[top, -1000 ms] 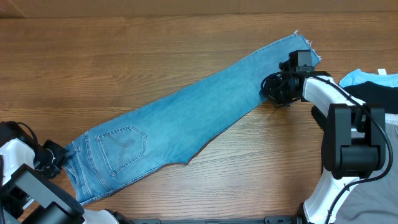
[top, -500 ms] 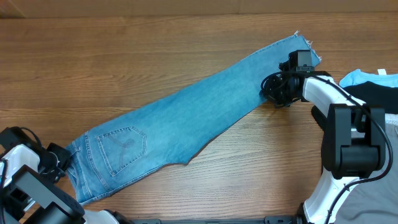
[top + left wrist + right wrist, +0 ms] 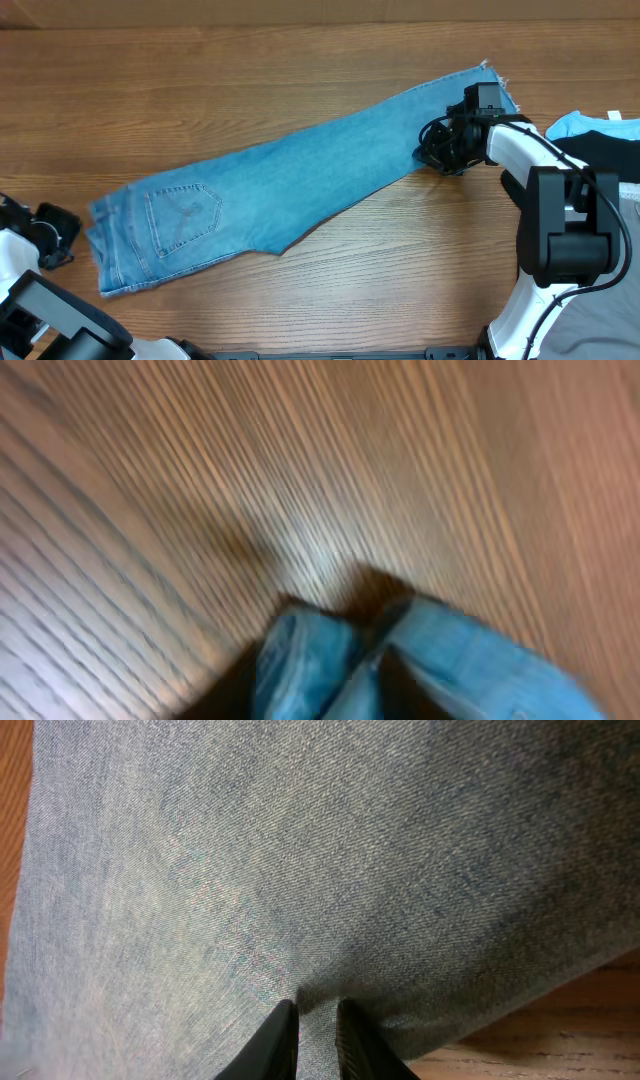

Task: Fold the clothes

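Two tools flank the long light-blue denim jeans point(image 3: 300, 180), now dragged toward the left edge of the brown wooden worktop point(image 3: 300, 60) and straighter for our fold; the right tool point(image 3: 433, 152) stays clamped near the ankle hem, while whether the left tool point(image 3: 52, 233) grips we cannot tell.

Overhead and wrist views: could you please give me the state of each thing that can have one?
jeans: flat on the table, folded leg on leg, back pocket up.
right gripper: shut on a pinch of denim near the ankle end.
left gripper: at the waistband; view blurred, grip unclear.
pale-blue top: bunched at the right edge.
black garment: heaped beside it, cut off by the frame.
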